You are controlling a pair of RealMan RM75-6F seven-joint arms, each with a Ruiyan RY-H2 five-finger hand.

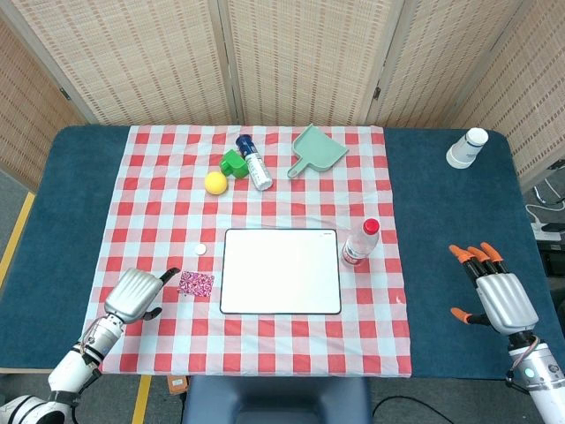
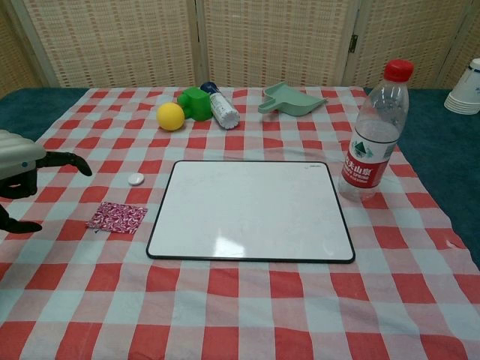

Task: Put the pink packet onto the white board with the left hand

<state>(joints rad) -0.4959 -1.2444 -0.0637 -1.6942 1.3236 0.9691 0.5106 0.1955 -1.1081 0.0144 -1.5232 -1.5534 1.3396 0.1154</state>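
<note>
Head view. Pink packet (image 1: 196, 283) flat on checked cloth (image 1: 141, 177), just left of white board (image 1: 281, 271), not touching it. Left hand (image 1: 137, 294) just left of packet, fingers apart, holding nothing, one dark fingertip close to packet's edge; contact not clear. Right hand (image 1: 493, 288) well apart above blue tabletop (image 1: 441, 230), fingers spread, empty. Water bottle (image 1: 360, 241) upright at board's right edge. Small white cap (image 1: 201, 250) near board's upper left corner. Yellow ball (image 1: 215, 182), green block (image 1: 234, 162), lying spray bottle (image 1: 253, 162) and green dustpan (image 1: 318, 149) at far side.

Chest view. Left hand (image 2: 21, 174) at left edge, dark fingers parted, above cloth, apart from packet (image 2: 117, 217). Board (image 2: 251, 211) bare. Right hand out of frame.
</note>
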